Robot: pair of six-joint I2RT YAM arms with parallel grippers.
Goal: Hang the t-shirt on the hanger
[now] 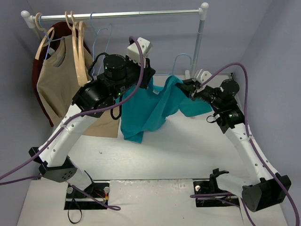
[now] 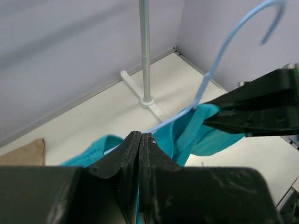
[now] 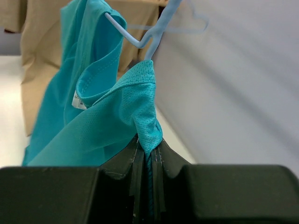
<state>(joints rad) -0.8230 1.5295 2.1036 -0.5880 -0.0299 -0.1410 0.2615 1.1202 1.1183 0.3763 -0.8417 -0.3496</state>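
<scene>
Fingers (image 3: 122, 161) of the right gripper (image 3: 148, 148) are pinching a bunched fold of the t-shirt (image 3: 103, 116) just below the hanger (image 3: 162, 25) neck. Left gripper (image 2: 140, 136) fingers (image 2: 126, 149) are starting to open on the same teal cloth. Shirt is hanging between both grippers, partly over the wire.

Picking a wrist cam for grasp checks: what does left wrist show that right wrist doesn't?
Left wrist only: the rack pole and foot, the hook of the hanger, the right gripper from outside. Right wrist only: the white label inside the collar. Both: the t-shirt, the hanger's wire, own jaws on teal cloth.
</scene>
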